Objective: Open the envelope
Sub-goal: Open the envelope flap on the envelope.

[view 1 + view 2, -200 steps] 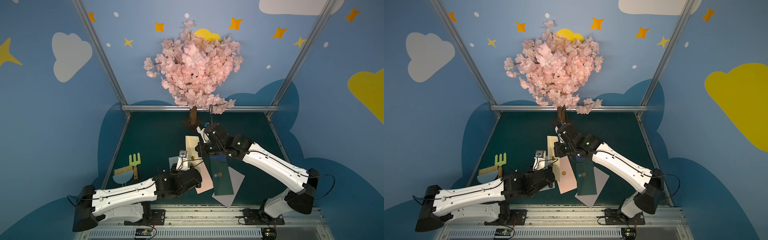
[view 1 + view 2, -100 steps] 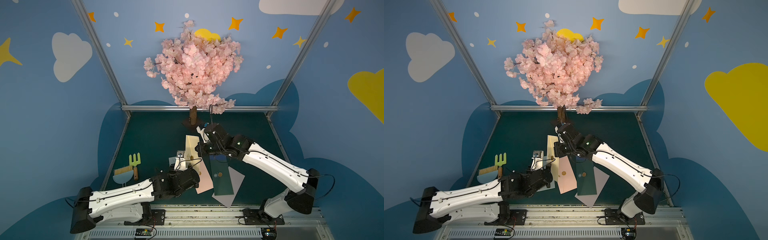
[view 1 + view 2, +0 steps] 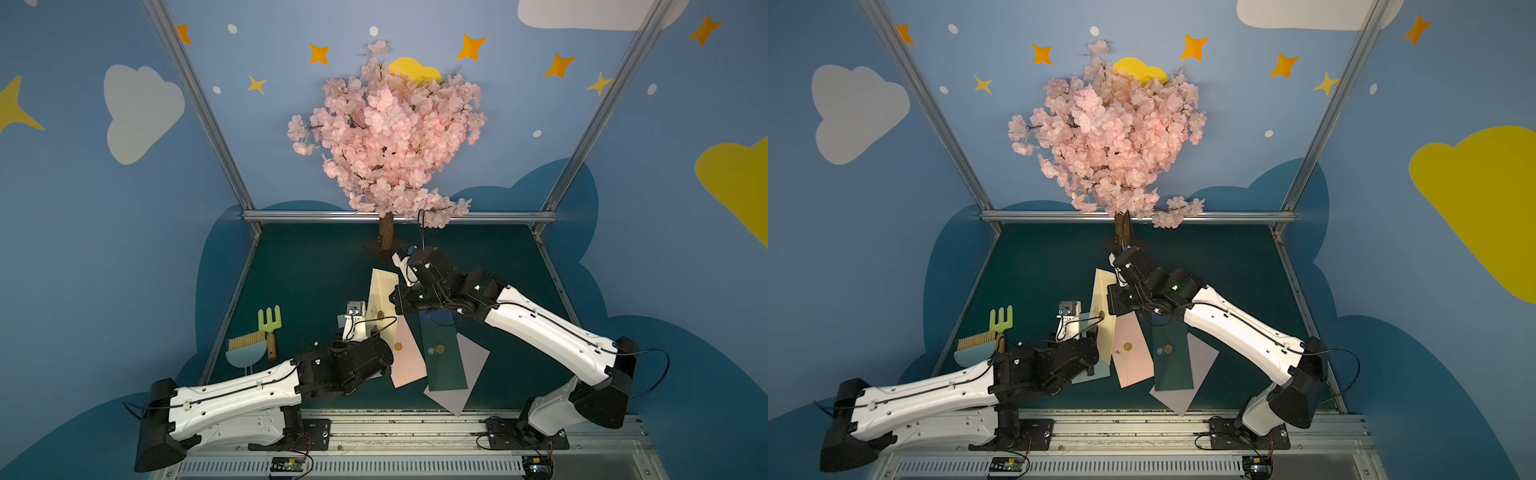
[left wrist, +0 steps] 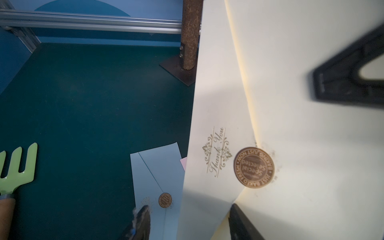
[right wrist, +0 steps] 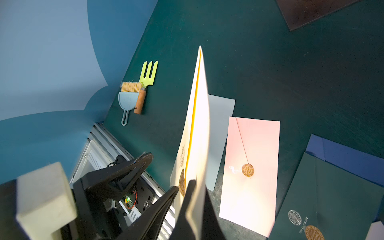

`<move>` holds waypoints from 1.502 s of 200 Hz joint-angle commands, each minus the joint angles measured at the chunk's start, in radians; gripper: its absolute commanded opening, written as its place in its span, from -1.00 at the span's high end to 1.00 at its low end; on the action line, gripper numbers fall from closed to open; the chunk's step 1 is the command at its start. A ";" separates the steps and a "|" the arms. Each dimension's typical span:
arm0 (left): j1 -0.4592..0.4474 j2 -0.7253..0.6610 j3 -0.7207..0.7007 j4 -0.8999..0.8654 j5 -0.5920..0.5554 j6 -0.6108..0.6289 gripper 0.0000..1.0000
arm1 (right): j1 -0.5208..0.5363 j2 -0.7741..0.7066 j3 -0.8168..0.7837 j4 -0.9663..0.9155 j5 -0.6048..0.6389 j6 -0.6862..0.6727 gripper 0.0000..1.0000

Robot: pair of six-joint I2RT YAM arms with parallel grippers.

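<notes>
The cream envelope stands on edge above the table, printed "Thank You", with my right gripper shut on its long edge. Its pointed flap stands slightly off the body, showing a yellow lining. A brown round seal sits at the flap's tip. My left gripper is open. One of its fingers is right at the flap's tip by the seal, the other over a light blue envelope. Whether that finger is under the flap I cannot tell.
Flat on the green table lie a light blue envelope, a pink one, a dark green one and a lavender one. A green hand rake and brush with dustpan lie left. The blossom tree's trunk stands behind.
My left arm has moved a little to the left. The right arm has stayed where it was, but the cream envelope has tilted a little, its near end shifting left.
</notes>
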State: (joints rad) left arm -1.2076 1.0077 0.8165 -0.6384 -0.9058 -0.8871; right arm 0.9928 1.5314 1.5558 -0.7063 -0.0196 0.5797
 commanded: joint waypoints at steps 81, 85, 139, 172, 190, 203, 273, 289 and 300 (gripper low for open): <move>0.016 -0.038 -0.022 -0.050 -0.018 -0.012 -0.22 | 0.010 -0.020 -0.003 0.019 -0.031 0.006 1.00; 0.016 -0.040 -0.024 -0.051 -0.019 -0.013 -0.23 | 0.012 -0.020 -0.002 0.019 -0.032 0.005 1.00; 0.019 -0.047 -0.028 -0.055 -0.020 -0.013 -0.22 | 0.012 -0.018 -0.003 0.018 -0.035 0.004 1.00; 0.023 -0.052 -0.031 -0.058 -0.019 -0.015 -0.23 | 0.013 -0.017 -0.004 0.016 -0.039 0.005 1.00; 0.023 -0.056 -0.030 -0.062 -0.020 -0.015 -0.22 | 0.015 -0.018 -0.005 0.018 -0.045 0.004 1.00; 0.023 -0.059 -0.031 -0.065 -0.020 -0.015 -0.22 | 0.015 -0.017 -0.006 0.016 -0.047 0.006 1.00; 0.029 -0.076 -0.037 -0.075 -0.021 -0.021 -0.22 | 0.024 -0.019 -0.009 0.013 -0.052 0.005 1.00; 0.031 -0.082 -0.039 -0.077 -0.019 -0.021 -0.23 | 0.024 -0.019 -0.011 0.014 -0.052 0.006 1.00; 0.031 -0.085 -0.040 -0.078 -0.020 -0.023 -0.23 | 0.024 -0.019 -0.010 0.014 -0.054 0.005 1.00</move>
State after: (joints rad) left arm -1.1854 0.9409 0.7887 -0.6827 -0.9058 -0.8986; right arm 1.0100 1.5311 1.5555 -0.6830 -0.0654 0.5873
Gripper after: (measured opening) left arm 0.615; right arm 0.048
